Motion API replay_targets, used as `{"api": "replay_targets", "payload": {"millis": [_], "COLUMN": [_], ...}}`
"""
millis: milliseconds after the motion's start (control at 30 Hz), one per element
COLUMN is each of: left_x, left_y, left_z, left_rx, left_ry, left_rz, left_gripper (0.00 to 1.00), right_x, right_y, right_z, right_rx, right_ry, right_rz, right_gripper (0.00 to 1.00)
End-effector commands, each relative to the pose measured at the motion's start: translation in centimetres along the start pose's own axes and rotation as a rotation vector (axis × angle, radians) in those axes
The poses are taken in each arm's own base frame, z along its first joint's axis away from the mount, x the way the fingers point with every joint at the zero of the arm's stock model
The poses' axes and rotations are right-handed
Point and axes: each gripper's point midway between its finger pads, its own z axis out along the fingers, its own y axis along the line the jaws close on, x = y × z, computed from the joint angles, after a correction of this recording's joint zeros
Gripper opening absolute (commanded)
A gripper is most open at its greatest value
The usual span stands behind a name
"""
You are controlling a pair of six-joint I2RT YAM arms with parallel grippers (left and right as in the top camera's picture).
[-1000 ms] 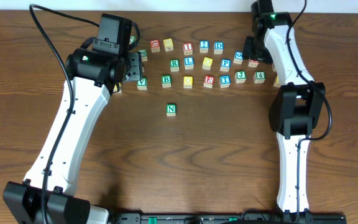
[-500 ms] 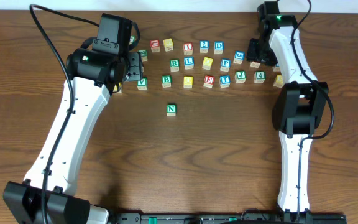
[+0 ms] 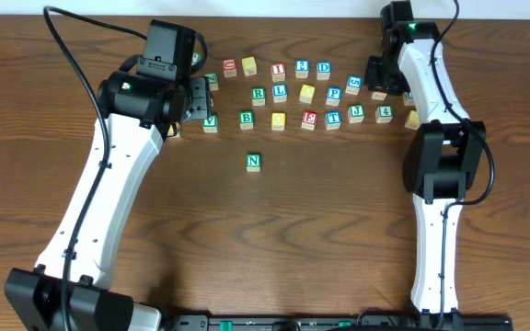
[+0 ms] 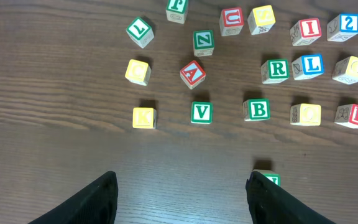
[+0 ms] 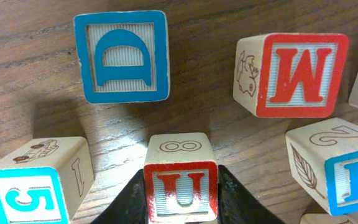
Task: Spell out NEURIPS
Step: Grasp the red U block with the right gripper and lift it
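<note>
Right fingers [image 5: 124,204] clamp the squared wooden U cube [image 5: 180,185] by its sides; left fingers [image 4: 95,200] gape.

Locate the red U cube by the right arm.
Right wrist view, bottom centre: red U cube pinched in the right pincer, blue 5 cube on image left, red M cube upper right.

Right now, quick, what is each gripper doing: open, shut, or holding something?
Left gripper: open, holding nothing.
Right gripper: closed on the small wooden cube with a red U.
</note>
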Motion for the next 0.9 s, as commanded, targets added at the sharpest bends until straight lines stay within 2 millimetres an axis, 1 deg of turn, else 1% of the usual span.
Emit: {"api": "replay_targets", "payload": {"millis": [0, 33, 133, 300, 333, 367, 400, 533, 633, 733, 800, 867], "left_x": [0.0, 0.0, 0.0, 0.0, 0.0, 0.0, 0.0, 0.0, -0.1, -0.2, -0.2, -0.3], "left_y": [0.4, 0.4, 0.4, 0.4, 0.4, 0.4, 0.4, 0.4, 0.3, 0.3, 0.3, 0.3], "left_z": [0.3, 0.3, 0.3, 0.3, 0.3, 0.3, 0.3, 0.3, 0.3, 0.3, 0.3, 0.3], "left_rx": [-0.017, -0.017, -0.017, -0.017, -0.017, -0.017, -0.017, -0.017, -0.016, -0.015, -0.015, -0.015], "left_ry": [0.004, 0.004, 0.004, 0.004, 0.004, 0.003, 0.003, 0.003, 0.0, -0.002, -0.004, -0.007], "left_rz": [0.004, 0.004, 0.004, 0.004, 0.004, 0.004, 0.004, 0.004, 0.004, 0.003, 0.003, 0.002], "left_gripper": [0.65, 0.65, 0.65, 0.65, 0.65, 0.65, 0.65, 0.65, 0.65, 0.65, 0.65, 0.65], "right_x": [0.1, 0.1, 0.1, -0.2, -0.3, -0.5, -0.5, -0.2, 1.0, 2.8, 4.5, 6.5], "right_y": [0.1, 0.1, -0.1, 0.2, 0.4, 0.7, 0.9, 1.7, 2.6, 3.7, 4.8, 5.8], "right_z": [0.5, 0.5, 0.2, -1.6, -2.2, -3.7, -4.4, -8.6, -11.6, -13.8, -14.8, -15.2], "right_rx": [0.0, -0.001, 0.001, -0.023, -0.036, -0.06, -0.072, -0.135, -0.194, -0.245, -0.281, -0.291], "right_ry": [0.008, 0.006, 0.008, -0.002, -0.007, -0.02, -0.025, -0.043, -0.03, 0.005, 0.046, 0.104], "right_rz": [-0.018, -0.042, -0.04, -0.067, -0.079, -0.092, -0.101, -0.126, -0.149, -0.187, -0.235, -0.281], "right_gripper": [0.24, 0.21, 0.18, 0.14, 0.14, 0.14, 0.14, 0.13, 0.11, 0.09, 0.09, 0.09]}}
